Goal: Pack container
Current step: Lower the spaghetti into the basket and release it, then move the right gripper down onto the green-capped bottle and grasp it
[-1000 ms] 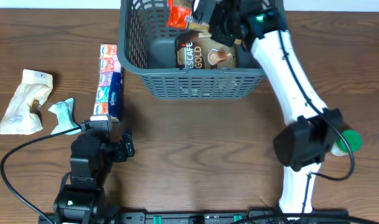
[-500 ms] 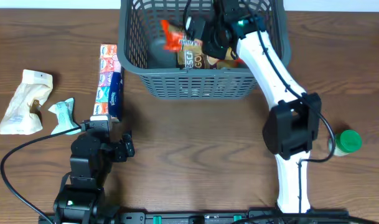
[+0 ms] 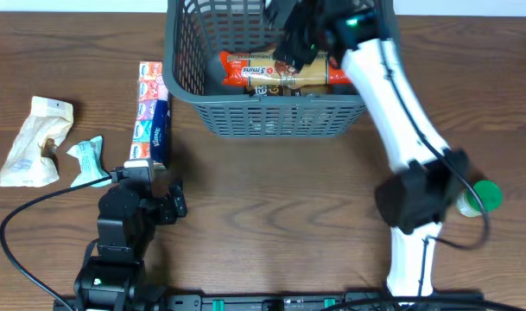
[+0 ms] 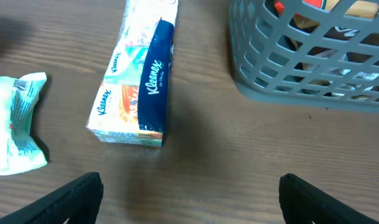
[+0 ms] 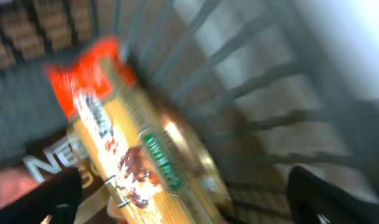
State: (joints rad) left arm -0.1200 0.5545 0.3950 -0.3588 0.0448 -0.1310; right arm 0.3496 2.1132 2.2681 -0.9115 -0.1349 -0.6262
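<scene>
The container [image 3: 271, 117] is a dark grey slotted basket at the top middle of the table; it also fills the upper right of the left wrist view [image 4: 301, 68]. An orange and yellow packet [image 3: 275, 71] lies flat across its inside, over a brown coffee pouch [image 5: 33, 168]. My right gripper [image 3: 288, 30] hovers open inside the basket just above the packet [image 5: 133, 143], with nothing between its fingers [image 5: 338, 193]. My left gripper [image 4: 190, 199] stands open low over bare wood at the lower left [image 3: 146, 186], short of a Kleenex tissue pack [image 4: 136, 87].
The tissue pack [image 3: 152, 112] lies just left of the basket. A small teal and white packet [image 3: 88, 160] and a beige paper bag [image 3: 34, 142] lie further left. A green-capped bottle [image 3: 480, 197] stands behind the right arm, at the right.
The right gripper went from shut to open and let go of the orange packet, which now lies flat in the basket. The left arm has not moved.
</scene>
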